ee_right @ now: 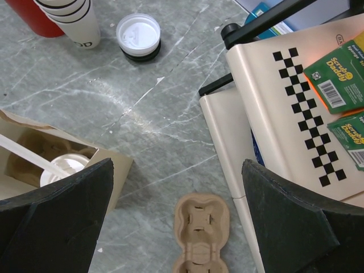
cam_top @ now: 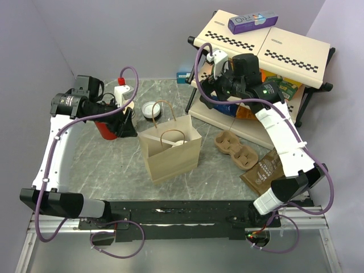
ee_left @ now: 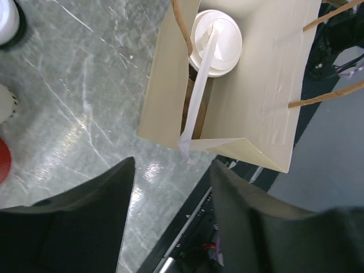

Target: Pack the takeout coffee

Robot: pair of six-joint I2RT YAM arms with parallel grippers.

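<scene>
one takeout coffee [ee_right: 138, 35]: round white lid.

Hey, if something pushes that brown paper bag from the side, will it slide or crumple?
The paper bag would probably buckle before sliding: thin paper walls, top standing open. A lidded cup sits inside, so that weight may pin the base. The thin handles look floppy.

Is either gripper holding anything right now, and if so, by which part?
Nothing is held. The left gripper and right gripper both stand open with nothing between their jaws. The white-lidded cup sits inside the paper bag, untouched.
</scene>
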